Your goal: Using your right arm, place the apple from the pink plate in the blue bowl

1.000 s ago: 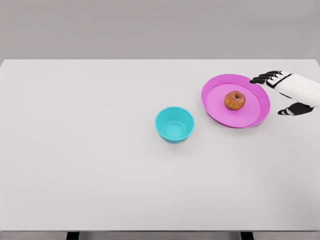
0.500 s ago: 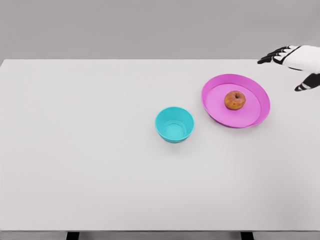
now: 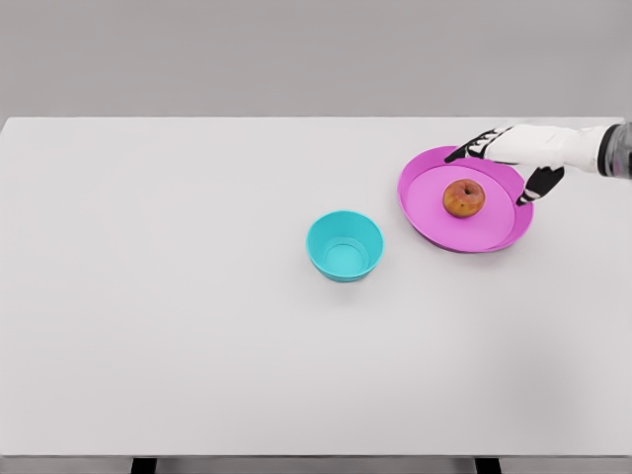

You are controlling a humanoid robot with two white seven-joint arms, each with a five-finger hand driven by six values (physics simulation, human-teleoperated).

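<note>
A red-brown apple point(image 3: 463, 197) lies in the middle of the pink plate point(image 3: 433, 217) at the right of the table. My right hand point(image 3: 499, 163) reaches in from the right edge and hovers over the plate's far rim, just behind and right of the apple. Its fingers point(image 3: 474, 146) are spread, the thumb point(image 3: 539, 185) hangs down, and it holds nothing. The blue bowl point(image 3: 345, 245) stands empty, left of the plate near the table's middle. My left arm does not show.
The white table point(image 3: 178, 296) fills the view; its far edge runs behind the plate and its right edge is close to the plate.
My right hand first rose up and away to the far right corner, then swung left and down over the plate's far rim. Apple, plate and bowl have stayed put.
</note>
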